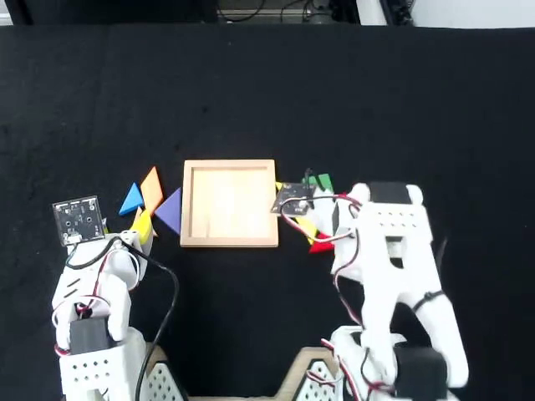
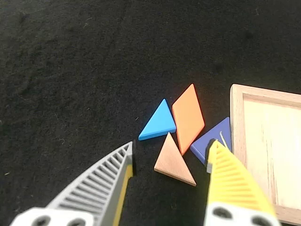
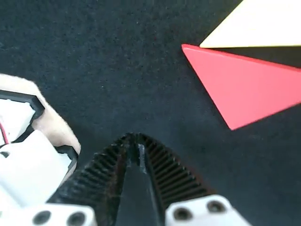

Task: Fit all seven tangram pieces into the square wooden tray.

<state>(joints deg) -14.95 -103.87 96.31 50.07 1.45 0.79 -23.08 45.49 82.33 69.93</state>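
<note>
Pieces of a tangram lie on both sides of a square wooden tray (image 1: 230, 203) at the middle of the black-clothed table (image 1: 251, 92). Off the tray's left wall, a flat blue triangle (image 2: 159, 123) rests edge to edge with an orange parallelogram (image 2: 188, 117). A tan wooden triangle (image 2: 173, 161) points its tip into the notch between them. A purple triangle (image 2: 214, 139) sits between the orange parallelogram and the tray, one corner at the tray's wall; whether it touches the wood cannot be told. The left gripper (image 2: 171, 147) hangs over this cluster with its grey and yellow fingers (image 2: 233, 179) spread wide apart and holding nothing. The tan wooden triangle is framed between them, and the yellow finger crosses in front of the purple triangle.

Off the tray's right wall, toward the table edge where the arms stand, a red triangle (image 3: 244, 87) lies just beside a pale yellow piece (image 3: 261, 23), their facing edges close and nearly parallel. A green piece (image 1: 318, 181) shows farther along the same wall, partly hidden by the right arm. The right gripper (image 3: 135, 141) is over the cloth near the red triangle's point, its black ribbed fingers pressed together with nothing between them.
</note>
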